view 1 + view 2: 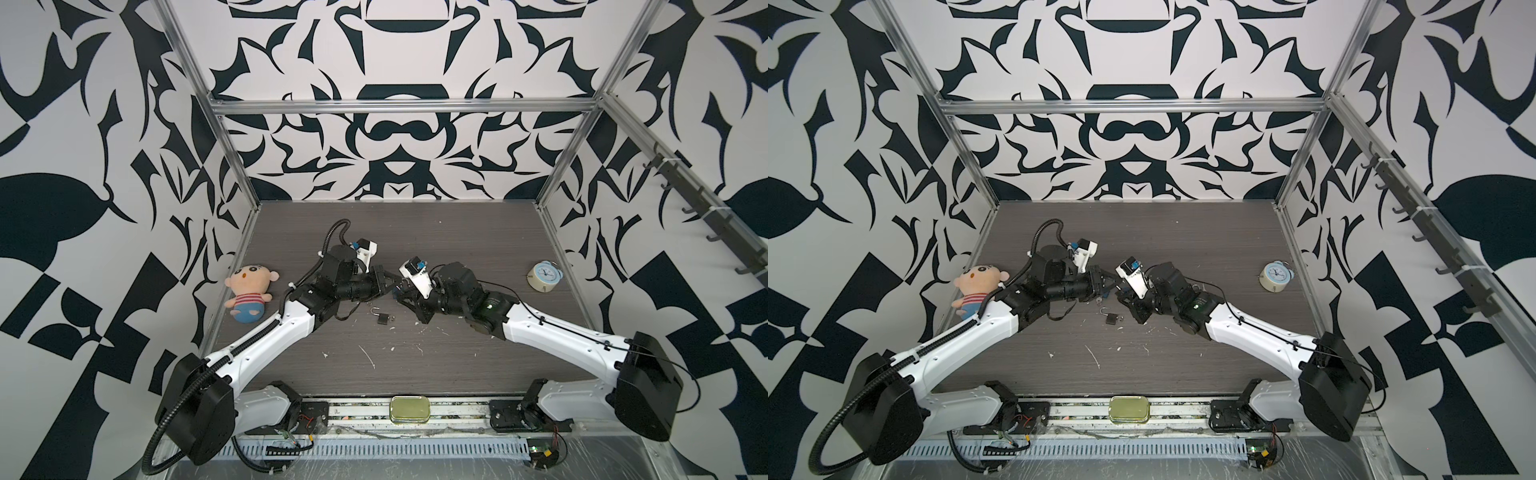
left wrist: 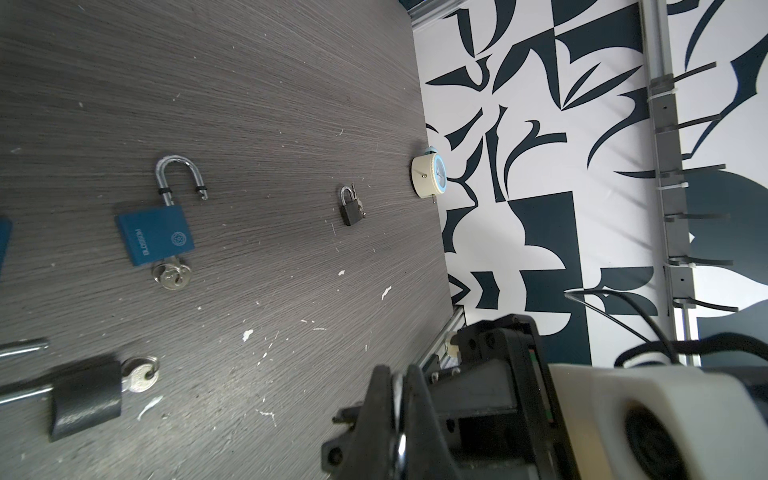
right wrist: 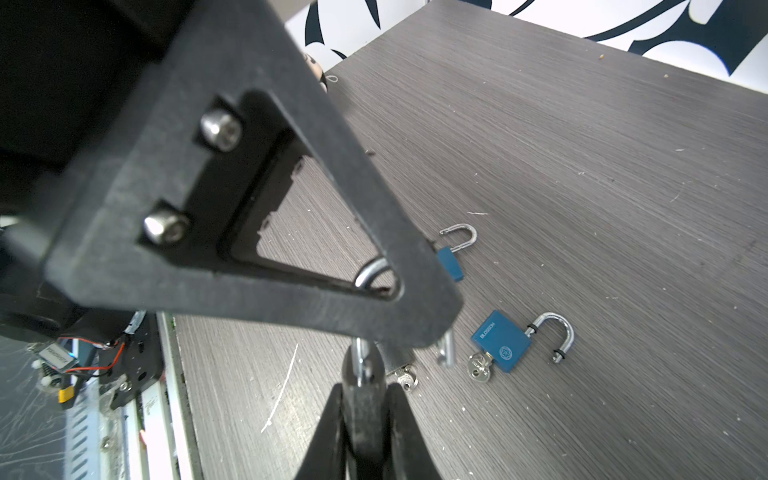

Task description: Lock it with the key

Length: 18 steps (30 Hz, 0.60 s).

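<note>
A small dark grey padlock (image 1: pixel 381 316), shackle open, is seen on the worktop (image 1: pixel 415 241) near both tools (left tool (image 1: pixel 390 286) closed; right tool (image 3: pixel 362 384) pinching a silver piece (image 3: pixel 360 356))

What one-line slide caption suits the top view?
Left gripper and right gripper meet tip to tip near an open padlock; doll and clock sit aside.

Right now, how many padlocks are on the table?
4: a blue padlock with its key; a second blue padlock beside it; a dark grey padlock nearer the front; a small dark padlock towards the clock. Others may be hidden.
</note>
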Available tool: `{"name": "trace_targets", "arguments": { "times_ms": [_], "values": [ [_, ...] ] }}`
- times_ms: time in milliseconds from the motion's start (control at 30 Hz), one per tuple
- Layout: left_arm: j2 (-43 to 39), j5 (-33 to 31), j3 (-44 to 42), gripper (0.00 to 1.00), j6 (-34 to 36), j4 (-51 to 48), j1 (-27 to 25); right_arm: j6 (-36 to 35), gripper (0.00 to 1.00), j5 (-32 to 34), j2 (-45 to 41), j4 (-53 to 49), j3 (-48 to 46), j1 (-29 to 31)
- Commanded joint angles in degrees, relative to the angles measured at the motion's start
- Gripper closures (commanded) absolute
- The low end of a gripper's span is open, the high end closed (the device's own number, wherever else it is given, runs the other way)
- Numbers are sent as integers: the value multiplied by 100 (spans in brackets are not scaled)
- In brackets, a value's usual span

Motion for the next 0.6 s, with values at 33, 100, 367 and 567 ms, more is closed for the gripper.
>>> {"name": "trace_targets", "arguments": {
  "times_ms": [33, 100, 367, 567],
  "values": [
    [-368, -710, 373, 65, 573, -938, -1, 188, 100, -109, -185, -577, 375, -50],
    [-550, -1130, 426, 59, 871, -1321, 2, 240, 100, -368, -210, -836, 420, -105],
    [-1050, -733, -86, 58, 1742, -642, 11, 516, 100, -1726, -295, -1286, 456, -196],
    [-603, 601, -193, 67, 1843, 186, -9, 674, 100, -2670, -229, -1354, 456, -190]
  ]
}}
